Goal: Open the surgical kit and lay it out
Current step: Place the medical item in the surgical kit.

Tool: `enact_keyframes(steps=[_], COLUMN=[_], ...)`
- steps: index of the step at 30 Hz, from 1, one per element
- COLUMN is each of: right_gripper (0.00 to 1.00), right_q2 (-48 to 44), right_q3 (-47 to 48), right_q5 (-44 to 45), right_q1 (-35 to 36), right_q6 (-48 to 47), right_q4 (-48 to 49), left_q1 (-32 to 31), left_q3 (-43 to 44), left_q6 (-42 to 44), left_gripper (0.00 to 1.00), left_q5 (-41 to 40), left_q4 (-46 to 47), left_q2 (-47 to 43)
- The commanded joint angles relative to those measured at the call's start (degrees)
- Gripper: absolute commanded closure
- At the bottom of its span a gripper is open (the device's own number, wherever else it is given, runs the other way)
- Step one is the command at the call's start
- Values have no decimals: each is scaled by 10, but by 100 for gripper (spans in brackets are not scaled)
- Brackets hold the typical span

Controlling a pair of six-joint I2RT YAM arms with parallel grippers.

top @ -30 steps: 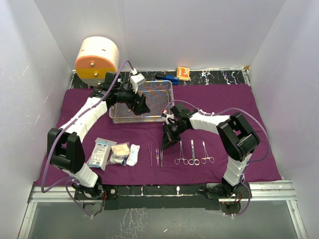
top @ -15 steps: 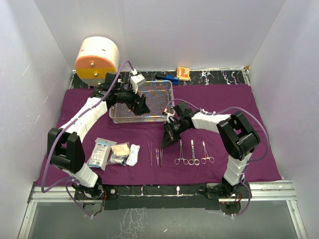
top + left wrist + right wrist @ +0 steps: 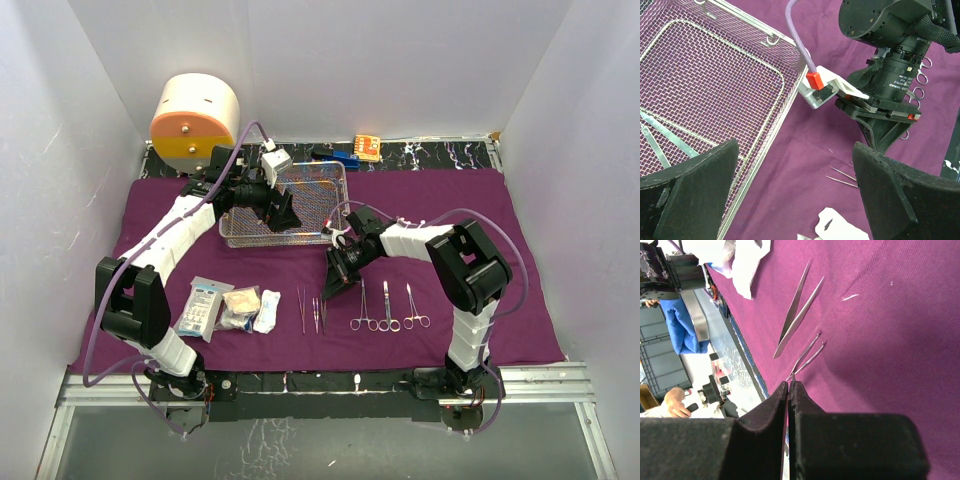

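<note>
Left gripper (image 3: 283, 212): hangs wide open and empty over the right end of the wire-mesh tray (image 3: 335, 178) (scalpels (image 3: 662, 145) inside, flat on the mesh). Right gripper (image 3: 336, 284): closed tight, tips down on the purple cloth (image 3: 450, 205) right at the end of the thin tweezers (image 3: 808, 356); cannot tell whether pinching or only touching. Beside these, broader tweezers (image 3: 799, 307); to the right, ring-handled forceps (image 3: 385, 310) in a row; to the left, packets (image 3: 205, 305) and gauze (image 3: 266, 310). Back left, cream-and-orange drum (image 3: 195, 118); along the back edge, orange item (image 3: 367, 147) and blue item (image 3: 343, 157). Crowds the tray's near right corner with the right wrist (image 3: 890, 65), close beside the open left gripper. Reaches forward and bends rightward on the left; folds back leftward from an elbow out to the right on the right. Against a second earlier: right elbow drawn inward, tips on much the same spot; left gripper barely shifted; laid-out row unchanged.
</note>
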Motion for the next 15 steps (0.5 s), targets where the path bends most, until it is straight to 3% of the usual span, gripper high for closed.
enact_keyframes(steps=[1, 15], right_gripper=[100, 94], right_q2=[7, 12], right_q3=[19, 32], right_q5=[-17, 46], right_q1=[-1, -5], right_q6=[-4, -23], right_q4=[3, -20], left_q1=[4, 4], left_q3=[-3, 0], left_q6=[4, 1], left_gripper=[4, 3], left_q5=[23, 31], left_q4=[6, 5], left_q2=[-4, -3])
